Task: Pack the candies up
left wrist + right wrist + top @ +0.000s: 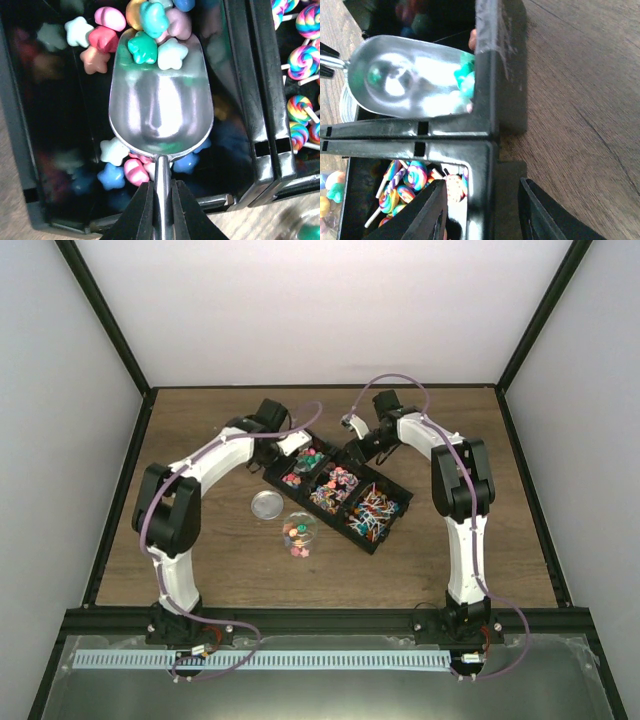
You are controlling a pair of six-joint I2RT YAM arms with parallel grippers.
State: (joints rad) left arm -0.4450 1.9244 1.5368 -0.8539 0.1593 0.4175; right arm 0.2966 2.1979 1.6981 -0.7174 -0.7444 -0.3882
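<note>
The candies (pixel 340 490) fill a black three-compartment tray (pixel 392 530) in mid-table. My left gripper (pixel 162 189) is shut on the handle of a metal scoop (pixel 161 95). The scoop lies in the end compartment among star-shaped candies (pixel 102 40), with a few green and white pieces (pixel 150 47) at its tip. My right gripper (pixel 482 186) is open and straddles the tray's corner wall (pixel 485 165). One finger is inside the lollipop compartment (pixel 402 182) and the other is outside over the wood. The scoop also shows in the right wrist view (pixel 405 75). A clear round jar (pixel 298 530) holding some candies stands in front of the tray.
The jar's round lid (pixel 267 504) lies flat on the wooden table just left of the jar. The jar's rim shows at the lower right of the left wrist view (pixel 306 229). Black frame posts border the table on both sides.
</note>
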